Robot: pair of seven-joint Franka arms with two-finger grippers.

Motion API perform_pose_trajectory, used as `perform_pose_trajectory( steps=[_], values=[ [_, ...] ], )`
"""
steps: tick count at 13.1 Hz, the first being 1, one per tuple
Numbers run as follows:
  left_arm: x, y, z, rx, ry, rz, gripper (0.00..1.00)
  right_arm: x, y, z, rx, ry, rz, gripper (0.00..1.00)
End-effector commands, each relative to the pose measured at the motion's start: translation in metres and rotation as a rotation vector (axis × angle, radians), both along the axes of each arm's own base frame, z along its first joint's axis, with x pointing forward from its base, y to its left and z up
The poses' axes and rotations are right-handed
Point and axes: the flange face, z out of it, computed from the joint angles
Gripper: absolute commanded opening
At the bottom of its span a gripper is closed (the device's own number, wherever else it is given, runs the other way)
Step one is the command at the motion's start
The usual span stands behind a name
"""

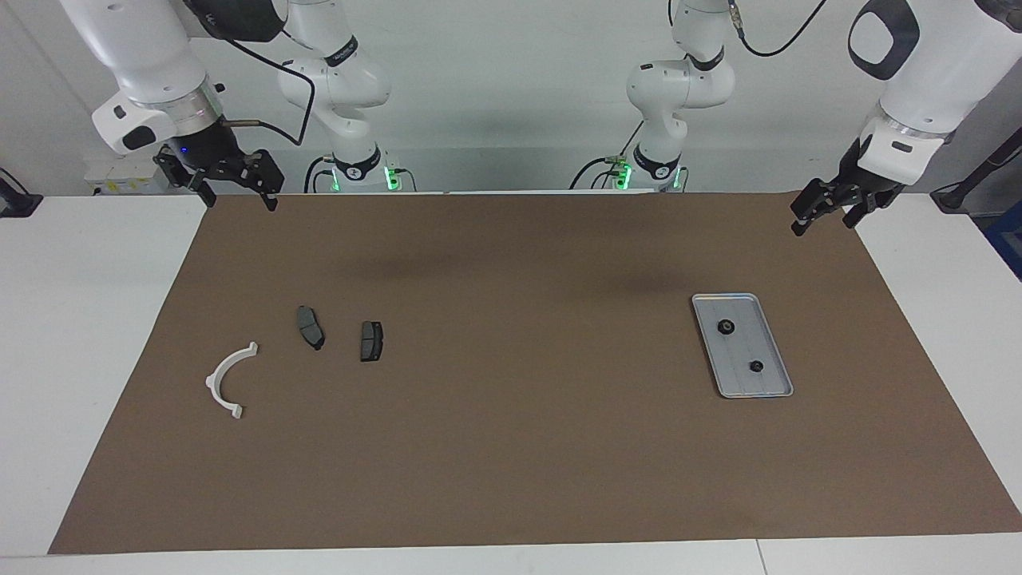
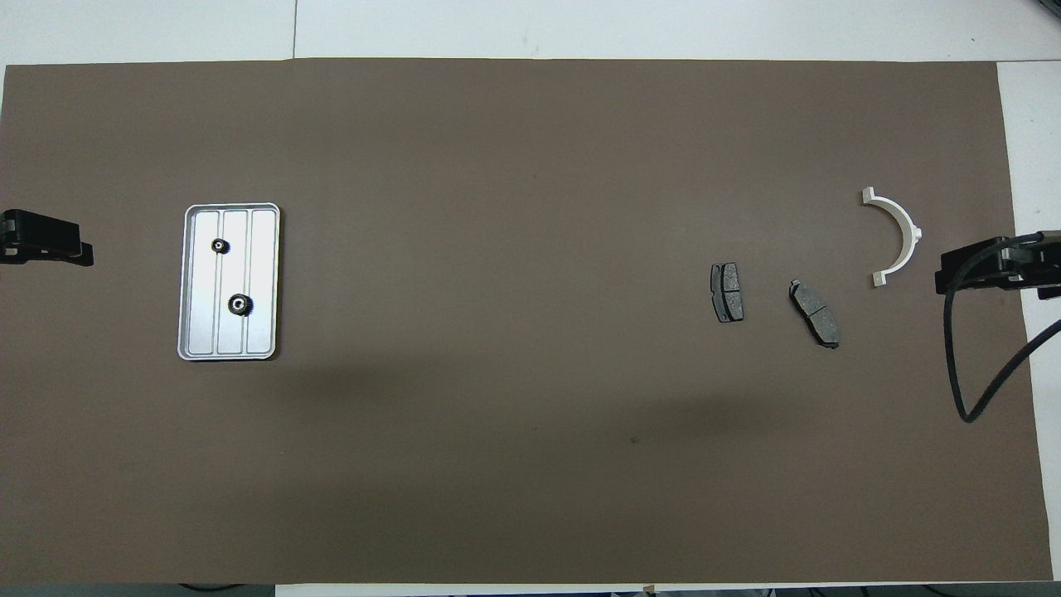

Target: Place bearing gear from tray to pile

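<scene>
The silver tray (image 1: 768, 385) lies on the brown mat toward the left arm's end, and also shows in the overhead view (image 2: 262, 274). Two small black bearing gears sit in it, one (image 1: 726, 327) (image 2: 239, 305) nearer to the robots than the other (image 1: 755, 366) (image 2: 220, 245). The pile lies toward the right arm's end: a white semicircular bracket (image 1: 227, 382) (image 2: 899, 240) and two dark grey pads (image 1: 310, 327) (image 1: 371, 341). My left gripper (image 1: 822, 224) (image 2: 50, 245) hangs open and empty over the mat's edge, apart from the tray. My right gripper (image 1: 238, 200) (image 2: 970, 269) hangs open and empty over the mat's edge.
The brown mat (image 1: 511, 447) covers most of the white table. A black cable (image 2: 961, 365) hangs from the right arm beside the pile. Both arm bases stand along the table's robot edge.
</scene>
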Motion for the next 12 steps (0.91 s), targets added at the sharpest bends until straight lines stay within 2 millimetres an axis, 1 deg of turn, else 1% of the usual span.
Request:
perform_pose_trajectory(
  steps=[1,9,12],
  values=[
    [0.0023,0.0017,0.0029,0.014,0.006,-0.011,1.0,-0.0033,-0.0027,-0.0005,0.01,-0.014,0.005,1.0],
    [0.0004,0.0007,-0.0024,0.011,0.021,-0.005,1.0,-0.0033,-0.0028,-0.0012,0.01,-0.012,0.005,1.0],
    [-0.0024,-0.0018,0.0012,0.011,0.021,-0.006,1.0,-0.0031,-0.0028,-0.001,0.01,-0.014,0.007,1.0]
  ],
)
